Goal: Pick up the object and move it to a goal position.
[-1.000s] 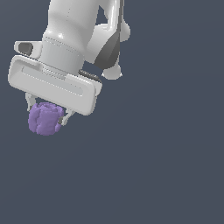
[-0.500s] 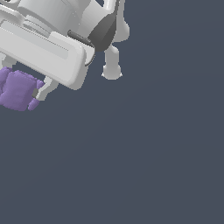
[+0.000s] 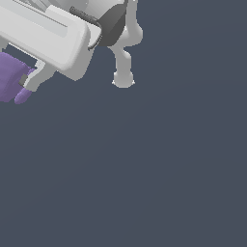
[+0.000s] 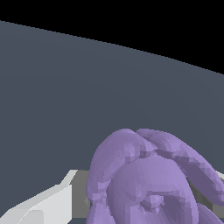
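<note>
The purple knobbly ridged object [image 3: 10, 79] sits at the exterior view's left edge, partly cut off by the frame, held between my white gripper's [image 3: 14, 84] fingers [image 3: 36, 77]. The gripper is shut on it and holds it up in the air above the grey surface. In the wrist view the purple object [image 4: 148, 179] fills the near part of the picture, with a white finger [image 4: 43, 205] against its side. The far finger is mostly hidden behind the lump.
The white robot arm and its base post [image 3: 123, 72] stand in the upper middle of the exterior view. A plain dark grey floor [image 3: 159, 169] spreads under everything.
The gripper with the purple object has moved up and toward the exterior view's left, so the object now sits partly off the left edge.
</note>
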Robot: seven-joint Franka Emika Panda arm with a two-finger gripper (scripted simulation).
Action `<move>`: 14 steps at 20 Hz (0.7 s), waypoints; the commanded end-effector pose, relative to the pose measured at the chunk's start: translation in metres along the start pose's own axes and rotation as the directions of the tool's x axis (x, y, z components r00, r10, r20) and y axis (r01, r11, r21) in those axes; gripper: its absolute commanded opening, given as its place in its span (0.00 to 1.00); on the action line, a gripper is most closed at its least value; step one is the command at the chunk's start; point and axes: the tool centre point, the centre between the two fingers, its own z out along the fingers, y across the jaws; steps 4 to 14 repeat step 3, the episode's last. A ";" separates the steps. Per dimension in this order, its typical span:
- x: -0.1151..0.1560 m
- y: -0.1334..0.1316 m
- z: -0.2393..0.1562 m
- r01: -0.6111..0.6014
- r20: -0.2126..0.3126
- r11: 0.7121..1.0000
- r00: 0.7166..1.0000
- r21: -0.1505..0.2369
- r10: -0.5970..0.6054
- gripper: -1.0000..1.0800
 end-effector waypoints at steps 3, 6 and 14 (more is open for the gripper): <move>0.003 0.002 -0.003 -0.005 -0.007 1.000 1.000 -0.006 0.004 0.00; 0.003 0.002 -0.003 -0.005 -0.007 1.000 1.000 -0.006 0.004 0.00; 0.003 0.002 -0.003 -0.005 -0.007 1.000 1.000 -0.006 0.004 0.00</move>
